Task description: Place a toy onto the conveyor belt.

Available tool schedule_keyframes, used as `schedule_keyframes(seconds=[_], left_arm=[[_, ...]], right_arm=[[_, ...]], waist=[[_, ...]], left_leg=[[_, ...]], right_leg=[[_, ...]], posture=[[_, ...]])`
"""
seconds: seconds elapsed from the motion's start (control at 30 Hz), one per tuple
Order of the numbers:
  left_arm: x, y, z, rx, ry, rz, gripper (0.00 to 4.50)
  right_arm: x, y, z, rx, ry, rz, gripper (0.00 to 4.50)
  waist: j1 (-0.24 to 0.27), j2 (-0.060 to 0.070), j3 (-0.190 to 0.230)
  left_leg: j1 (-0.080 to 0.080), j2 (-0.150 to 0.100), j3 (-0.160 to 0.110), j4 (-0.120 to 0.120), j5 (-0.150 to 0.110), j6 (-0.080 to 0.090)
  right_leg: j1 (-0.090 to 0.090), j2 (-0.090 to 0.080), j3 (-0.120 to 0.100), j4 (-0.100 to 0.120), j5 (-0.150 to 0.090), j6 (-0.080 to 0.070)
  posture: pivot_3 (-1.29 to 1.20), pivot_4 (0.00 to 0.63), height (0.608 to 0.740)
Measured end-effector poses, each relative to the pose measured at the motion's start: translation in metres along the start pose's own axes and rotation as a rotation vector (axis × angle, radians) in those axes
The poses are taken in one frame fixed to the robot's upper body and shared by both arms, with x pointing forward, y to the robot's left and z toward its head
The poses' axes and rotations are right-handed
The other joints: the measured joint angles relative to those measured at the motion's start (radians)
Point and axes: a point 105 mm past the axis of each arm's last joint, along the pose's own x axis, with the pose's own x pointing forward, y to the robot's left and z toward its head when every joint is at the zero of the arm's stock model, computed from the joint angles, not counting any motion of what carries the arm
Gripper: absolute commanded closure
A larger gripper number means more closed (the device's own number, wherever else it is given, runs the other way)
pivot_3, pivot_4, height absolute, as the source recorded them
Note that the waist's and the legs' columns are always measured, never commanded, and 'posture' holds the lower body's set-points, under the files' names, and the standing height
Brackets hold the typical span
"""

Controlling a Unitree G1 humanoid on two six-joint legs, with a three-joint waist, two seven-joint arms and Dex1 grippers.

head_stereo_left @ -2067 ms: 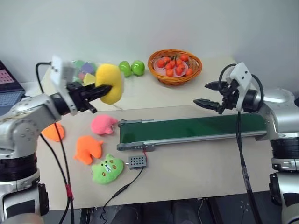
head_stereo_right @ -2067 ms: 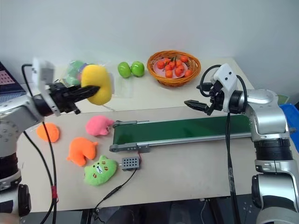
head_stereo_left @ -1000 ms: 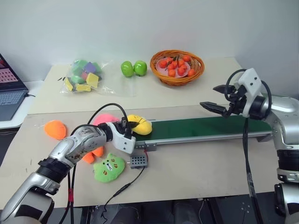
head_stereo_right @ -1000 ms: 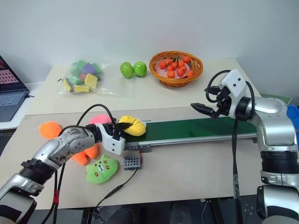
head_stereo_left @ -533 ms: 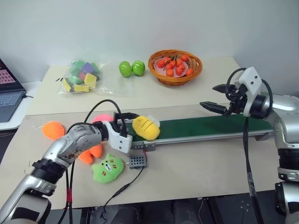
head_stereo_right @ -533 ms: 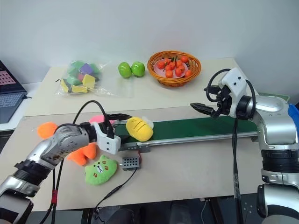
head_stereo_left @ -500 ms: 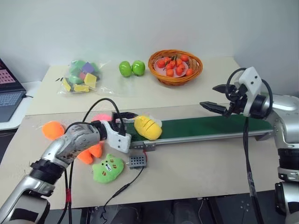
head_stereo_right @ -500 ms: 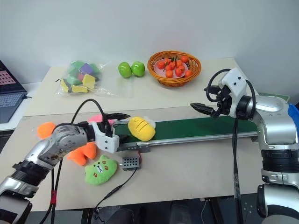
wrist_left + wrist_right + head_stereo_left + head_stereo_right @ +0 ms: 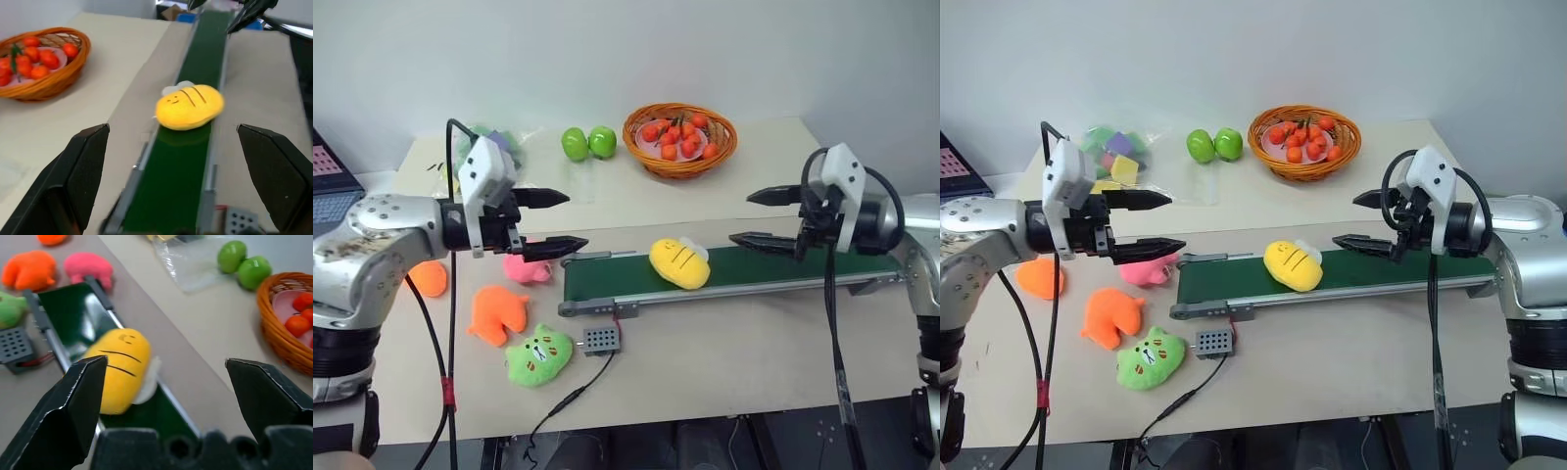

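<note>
On the belt [image 9: 754,269], toy [image 9: 678,262] is lying free, left of middle. Left gripper [image 9: 556,219] is hovering above belt's left end, jaws spread, empty. Right gripper [image 9: 756,217] is hovering over belt, jaws spread, empty.

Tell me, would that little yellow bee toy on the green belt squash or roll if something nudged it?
The yellow bee toy looks like soft plush, so it would probably squash and feel light. Its rounded body might rock or tumble sideways on the conveyor belt, though fuzzy fabric should grip rather than slide. It hardly seems fragile.
</note>
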Motion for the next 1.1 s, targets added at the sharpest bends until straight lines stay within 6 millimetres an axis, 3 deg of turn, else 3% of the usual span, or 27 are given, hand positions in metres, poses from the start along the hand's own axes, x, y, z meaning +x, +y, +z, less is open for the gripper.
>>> schedule_keyframes(seconds=[0.17, 0.4, 0.77, 1.1], left_arm=[[-0.004, 0.001, -0.006, -0.045, 0.016, 0.027, 0.04], [-0.005, 0.001, -0.007, -0.028, 0.025, 0.03, 0.04], [0.004, 0.014, 0.014, 0.013, -0.052, 0.052, 0.04], [0.009, 0.017, 0.009, 0.016, -0.029, 0.034, 0.04]], right_arm=[[0.001, 0.012, 0.004, 0.022, -0.001, 0.04, 0.0], [-0.004, 0.007, 0.004, 0.026, 0.022, 0.008, 0.0], [-0.008, 0.002, 0.011, 0.026, -0.003, -0.036, 0.0], [-0.009, 0.0, 0.012, 0.028, -0.008, -0.051, 0.0]], waist=[[0.009, 0.0, 0.0], [0.012, 0.0, 0.0], [0.012, 0.0, 0.0], [0.012, 0.0, 0.0]], left_leg=[[0.0, 0.0, 0.0, 0.001, 0.0, -0.001], [0.0, 0.0, 0.0, 0.001, 0.0, -0.001], [0.0, 0.0, 0.0, 0.001, 0.0, -0.001], [0.0, 0.0, 0.0, 0.001, 0.0, -0.001]], right_leg=[[0.0, 0.0, 0.0, -0.001, 0.0, 0.0], [0.0, 0.0, 0.0, -0.001, 0.0, 0.0], [0.001, 0.0, 0.0, -0.001, 0.0, -0.001], [0.0, 0.0, 0.0, -0.001, 0.0, -0.001]], posture=[[0.0, 0.15, 0.74], [0.0, 0.15, 0.74], [0.0, 0.15, 0.74], [0.0, 0.15, 0.74]])
